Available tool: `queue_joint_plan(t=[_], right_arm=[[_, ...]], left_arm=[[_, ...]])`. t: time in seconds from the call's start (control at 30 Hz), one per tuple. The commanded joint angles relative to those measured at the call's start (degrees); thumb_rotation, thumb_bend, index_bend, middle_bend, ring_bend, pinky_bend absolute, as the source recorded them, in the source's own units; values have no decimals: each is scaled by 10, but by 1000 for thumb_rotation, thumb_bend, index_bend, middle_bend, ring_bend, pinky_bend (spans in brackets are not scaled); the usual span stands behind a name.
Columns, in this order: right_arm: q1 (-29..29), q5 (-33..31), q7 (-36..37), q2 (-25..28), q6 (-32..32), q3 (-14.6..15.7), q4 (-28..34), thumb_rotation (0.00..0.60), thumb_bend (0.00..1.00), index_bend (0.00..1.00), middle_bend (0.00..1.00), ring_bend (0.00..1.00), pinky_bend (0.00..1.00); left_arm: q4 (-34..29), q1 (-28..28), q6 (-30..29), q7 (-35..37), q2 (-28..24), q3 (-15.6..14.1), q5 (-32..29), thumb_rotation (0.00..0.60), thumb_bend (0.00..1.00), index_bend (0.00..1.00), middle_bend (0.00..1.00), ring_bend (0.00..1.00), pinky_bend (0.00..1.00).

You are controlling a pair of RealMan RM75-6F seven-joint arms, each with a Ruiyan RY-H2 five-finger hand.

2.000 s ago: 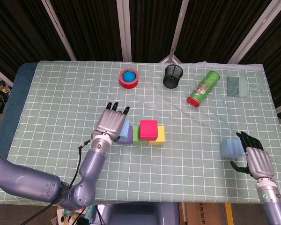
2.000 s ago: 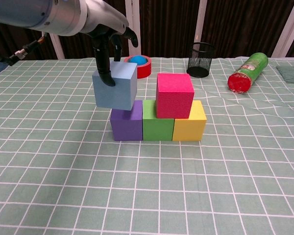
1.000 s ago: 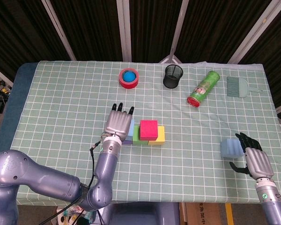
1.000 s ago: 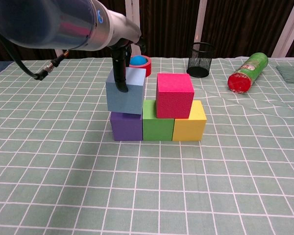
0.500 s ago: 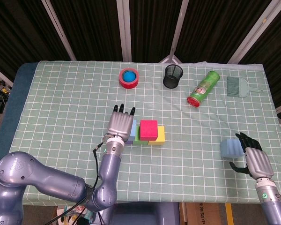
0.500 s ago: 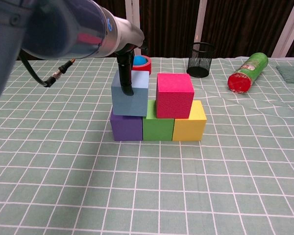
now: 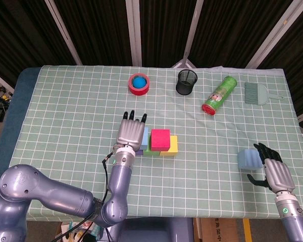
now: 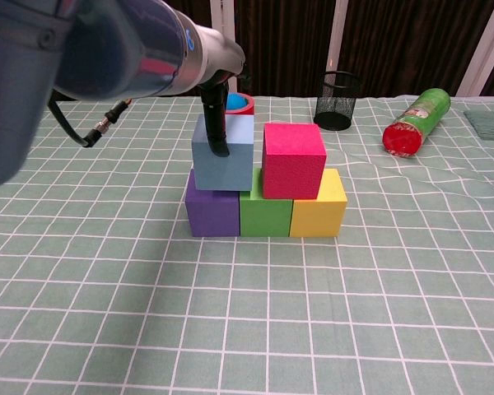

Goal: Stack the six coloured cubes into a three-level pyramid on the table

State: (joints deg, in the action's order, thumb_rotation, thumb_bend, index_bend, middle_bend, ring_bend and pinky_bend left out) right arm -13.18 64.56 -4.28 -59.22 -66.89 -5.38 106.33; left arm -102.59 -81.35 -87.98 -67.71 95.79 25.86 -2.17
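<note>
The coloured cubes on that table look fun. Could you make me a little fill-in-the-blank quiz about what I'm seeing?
1. The bottom row runs purple cube, green cube, then ____ cube.
2. The left robot hand holds a grey-blue cube above the purple and ____ cubes.
3. The cube on the second level beside it is ____.
4. The right robot hand touches a light ____ cube.

Missing words: yellow; green; pink; blue
</note>
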Motion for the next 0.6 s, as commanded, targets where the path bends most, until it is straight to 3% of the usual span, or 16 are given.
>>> queue_joint_plan(t=[0.03,0.6], right_arm=[[0,0,0,0,-1,0,0,600,306,0,0,0,0],[0,-1,1,0,-1,-1,0,600,306,0,0,0,0]], left_arm=[[2,2,0,-1,3,2,1,600,339,0,331,19,87],[7,10,-2,-16,18,13,11,600,339,0,331,20,87]])
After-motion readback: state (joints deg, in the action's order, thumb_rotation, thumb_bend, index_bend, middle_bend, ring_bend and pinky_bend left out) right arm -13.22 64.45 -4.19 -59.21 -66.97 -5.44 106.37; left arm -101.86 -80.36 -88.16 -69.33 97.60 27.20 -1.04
